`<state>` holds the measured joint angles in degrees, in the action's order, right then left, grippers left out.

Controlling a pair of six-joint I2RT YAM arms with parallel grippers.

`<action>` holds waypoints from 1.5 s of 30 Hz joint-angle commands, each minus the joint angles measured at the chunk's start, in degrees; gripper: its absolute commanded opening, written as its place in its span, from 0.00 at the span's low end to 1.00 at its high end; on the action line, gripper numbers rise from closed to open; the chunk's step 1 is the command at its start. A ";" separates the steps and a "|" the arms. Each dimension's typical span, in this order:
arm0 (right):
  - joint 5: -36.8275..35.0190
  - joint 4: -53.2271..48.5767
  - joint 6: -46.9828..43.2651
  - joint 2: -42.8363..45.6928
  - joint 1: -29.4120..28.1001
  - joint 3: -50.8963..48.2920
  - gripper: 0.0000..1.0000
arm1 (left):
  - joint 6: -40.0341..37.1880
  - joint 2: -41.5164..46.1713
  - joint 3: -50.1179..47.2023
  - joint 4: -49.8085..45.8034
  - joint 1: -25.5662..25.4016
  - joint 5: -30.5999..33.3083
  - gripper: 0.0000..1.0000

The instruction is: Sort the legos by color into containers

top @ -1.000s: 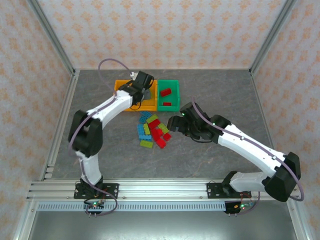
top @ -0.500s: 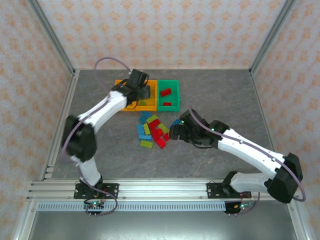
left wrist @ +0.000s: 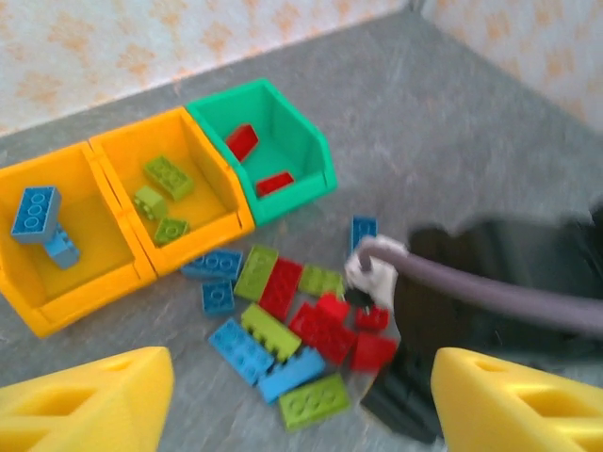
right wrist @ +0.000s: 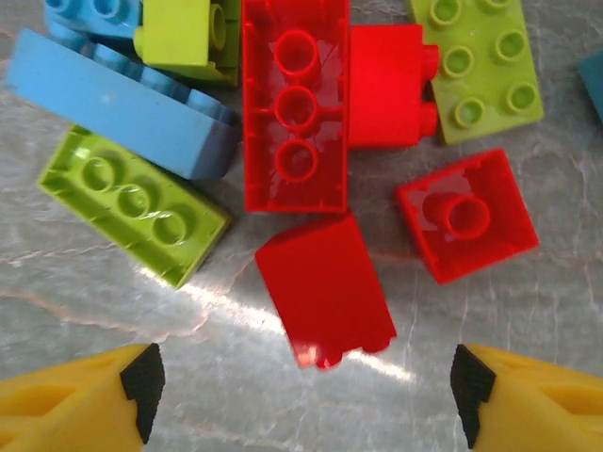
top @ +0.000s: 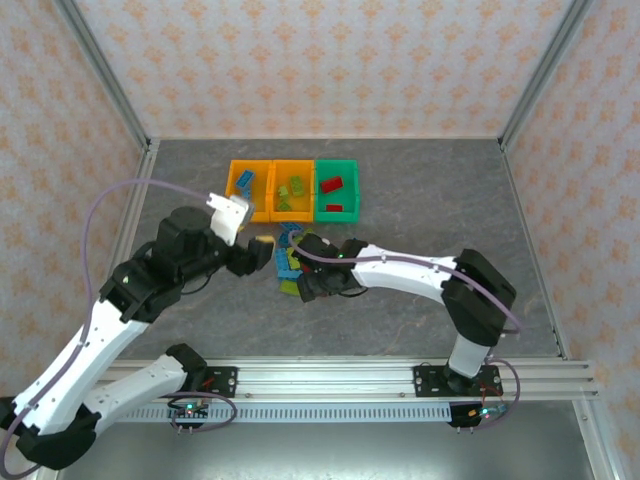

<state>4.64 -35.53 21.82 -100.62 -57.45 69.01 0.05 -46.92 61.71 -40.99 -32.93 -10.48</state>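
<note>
The loose legos [left wrist: 283,325] lie in a blue, lime and red heap in front of the containers. The left orange bin [top: 247,190] holds blue bricks, the middle orange bin [top: 292,189] lime ones, and the green bin [top: 337,189] red ones. My left gripper [top: 257,252] hovers left of the heap, open and empty, its yellow fingers [left wrist: 89,400] wide apart. My right gripper [top: 313,283] is low over the heap's near side. It is open, and a red brick [right wrist: 325,287] lies just beyond its fingertips [right wrist: 80,405], touching neither.
The right arm [left wrist: 499,292] reaches across the heap from the right, close to my left gripper. A lime brick [right wrist: 132,202] and a long blue brick [right wrist: 122,104] lie left of the red one. Metal frame posts and patterned walls ring the grey table.
My left arm has drawn back from the orange bins to the heap's left, and its gripper has opened. My right gripper has moved left over the heap and narrowed a little.
</note>
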 commanded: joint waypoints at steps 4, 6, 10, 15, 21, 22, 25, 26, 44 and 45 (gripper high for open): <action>0.12 -0.64 -2.89 -6.17 0.02 3.82 0.69 | -8.36 6.70 -9.66 1.30 0.18 -4.64 0.83; 0.58 0.00 -2.62 -7.22 -0.03 4.11 0.65 | -10.24 7.28 -10.27 1.58 0.27 -7.60 0.86; 0.01 0.62 -2.04 -8.19 -0.01 3.91 0.49 | -13.83 7.61 -11.16 0.86 0.31 -12.26 0.88; -2.96 0.70 0.86 -3.41 0.01 1.57 0.30 | -18.26 8.50 -13.47 1.30 0.31 -19.54 0.94; -8.38 6.39 3.30 9.96 1.32 -3.80 0.29 | -19.83 8.29 -14.59 2.32 0.33 -23.92 1.00; -9.64 7.84 3.50 11.71 2.53 -4.21 0.29 | -19.75 8.09 -14.65 2.46 0.27 -23.21 1.00; -12.24 10.68 4.13 13.32 7.91 -3.72 0.29 | -18.92 7.64 -14.57 2.66 0.32 -18.27 1.00; -12.66 10.95 3.79 12.53 9.57 -2.60 0.29 | -18.55 7.46 -14.58 2.70 0.30 -15.89 1.00; -9.61 -2.86 -4.64 -17.48 23.21 39.33 0.64 | -14.67 6.83 -15.58 1.57 0.62 4.31 1.00; -8.54 -2.32 -4.05 -14.85 23.26 37.33 0.64 | -14.64 6.92 -15.65 1.62 0.56 4.39 1.00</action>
<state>-4.99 -33.67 17.76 -120.64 -33.98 106.37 -15.27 -40.88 46.65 -40.12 -32.86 -8.19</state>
